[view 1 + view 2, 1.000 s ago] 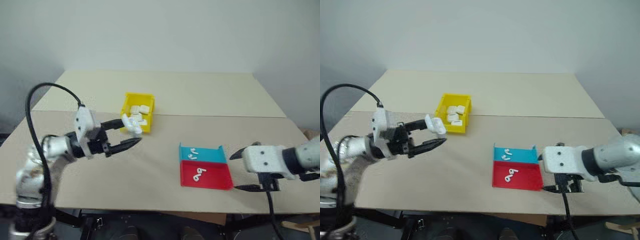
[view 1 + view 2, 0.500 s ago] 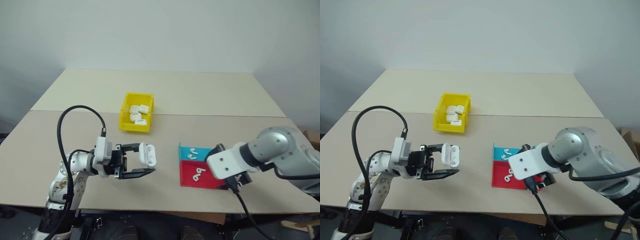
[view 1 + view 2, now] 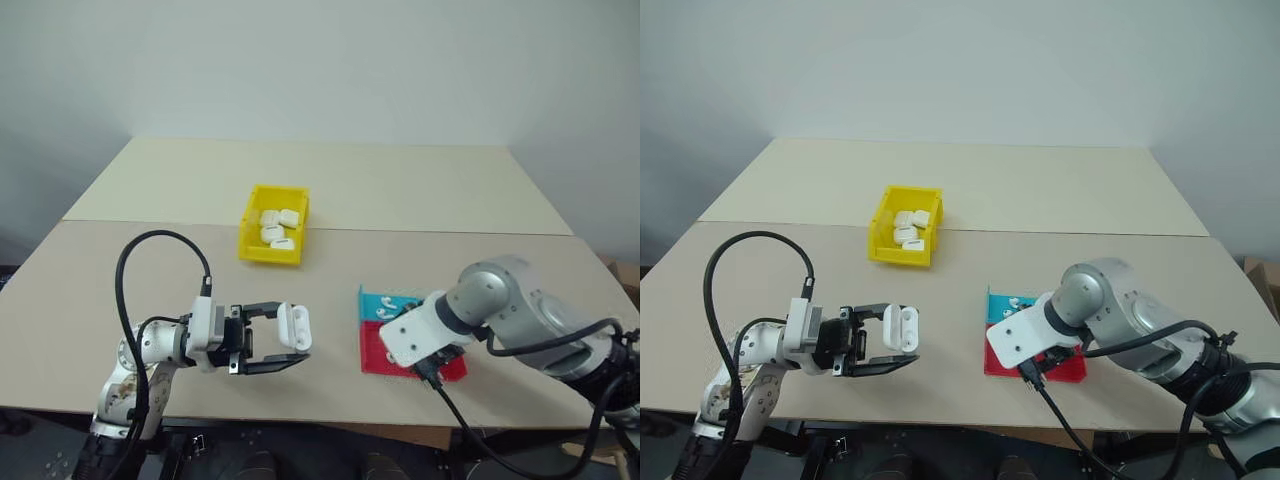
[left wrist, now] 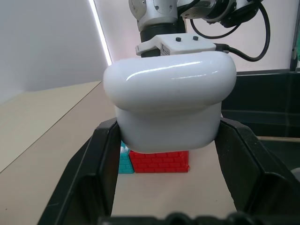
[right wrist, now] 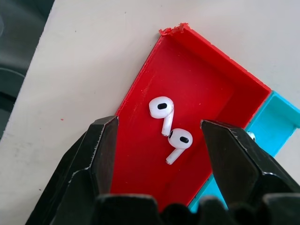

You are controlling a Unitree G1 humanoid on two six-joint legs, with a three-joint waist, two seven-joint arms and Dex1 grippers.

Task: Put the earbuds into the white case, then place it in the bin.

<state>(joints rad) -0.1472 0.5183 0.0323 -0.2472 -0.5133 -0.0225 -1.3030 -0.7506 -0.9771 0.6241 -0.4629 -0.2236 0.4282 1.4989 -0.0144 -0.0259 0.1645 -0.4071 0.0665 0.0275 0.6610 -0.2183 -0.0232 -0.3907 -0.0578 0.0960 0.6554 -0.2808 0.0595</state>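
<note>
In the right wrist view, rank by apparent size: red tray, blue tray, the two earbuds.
1. Red tray, largest.
2. Blue tray, though the frame edge and gripper cut it off, so unsure.
3. The two earbuds look alike; no ranking between them.

Soft, even indoor light; glare streaks the white case [image 4: 168,101].

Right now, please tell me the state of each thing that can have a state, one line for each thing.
left gripper: shut on the white case
white case: held above the table, lid open
right gripper: open above the red tray
earbuds: lying loose in the red tray
yellow bin: holds several white cases
</note>
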